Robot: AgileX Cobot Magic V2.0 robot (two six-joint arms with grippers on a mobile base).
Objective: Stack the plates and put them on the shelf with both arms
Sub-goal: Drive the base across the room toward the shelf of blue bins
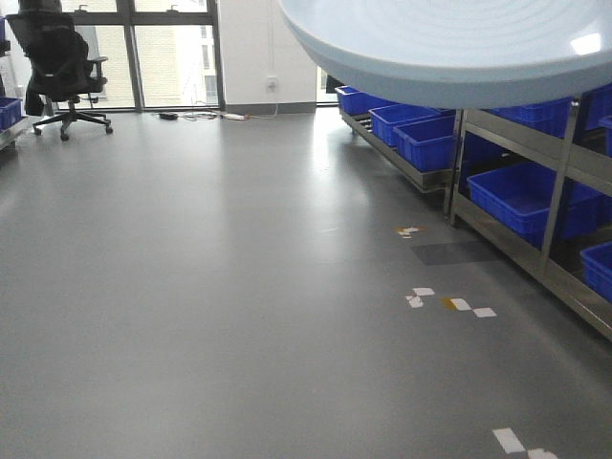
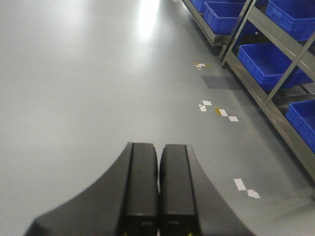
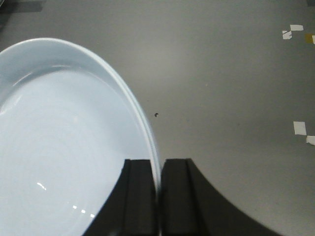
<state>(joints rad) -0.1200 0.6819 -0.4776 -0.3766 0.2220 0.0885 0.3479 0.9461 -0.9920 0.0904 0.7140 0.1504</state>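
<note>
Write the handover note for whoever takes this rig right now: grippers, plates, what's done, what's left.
Left gripper: shut, empty, pointing over the floor.
Right gripper: shut on the rim of a white plate, holding it in the air above the floor.
Surroundings: the metal shelf with blue bins stands to the right, well beyond the raised plate.
Done: the plate is lifted. No other plate is in view, and it cannot be told whether a second one is stacked with it.
Left: confirm the stack, bring the left gripper onto the plate, and set it on the shelf.
</note>
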